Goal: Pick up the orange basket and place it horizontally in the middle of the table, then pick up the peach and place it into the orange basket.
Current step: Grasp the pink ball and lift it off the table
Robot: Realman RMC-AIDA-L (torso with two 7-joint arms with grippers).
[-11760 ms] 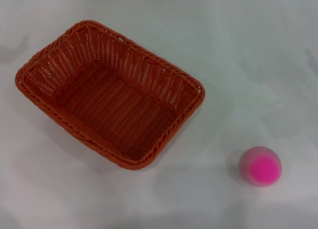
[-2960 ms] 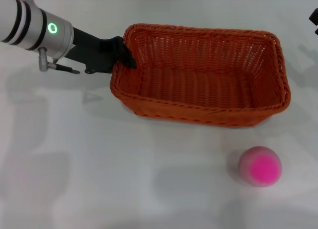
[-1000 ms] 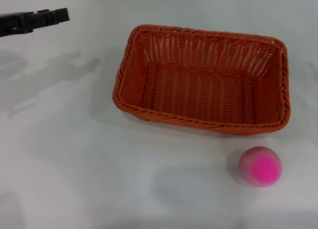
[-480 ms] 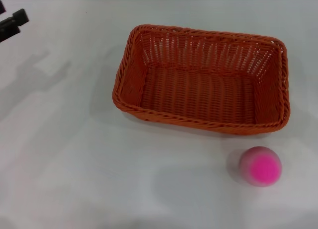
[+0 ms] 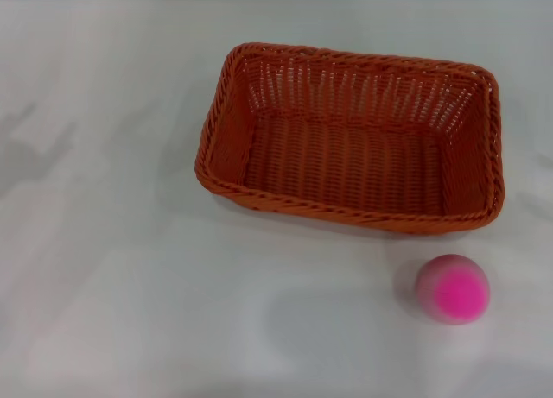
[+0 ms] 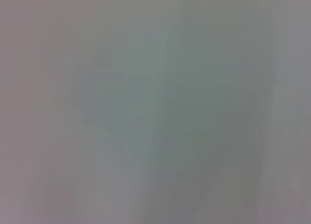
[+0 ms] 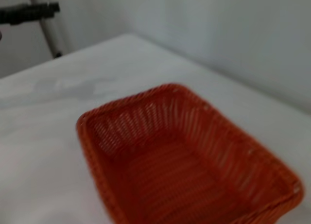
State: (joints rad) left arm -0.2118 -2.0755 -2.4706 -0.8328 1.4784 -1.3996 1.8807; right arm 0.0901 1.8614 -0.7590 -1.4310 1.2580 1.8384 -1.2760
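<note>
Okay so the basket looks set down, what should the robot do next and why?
Probably bring the right arm down over the peach to grasp it. The basket already lies lengthwise and empty on the table, and the peach sits apart from it, just in front of its right end. Neither gripper is in the head view.

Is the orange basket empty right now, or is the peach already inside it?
Empty. The orange basket shows only its bare woven floor, and the peach sits outside it on the table, apart from the near rim.
</note>
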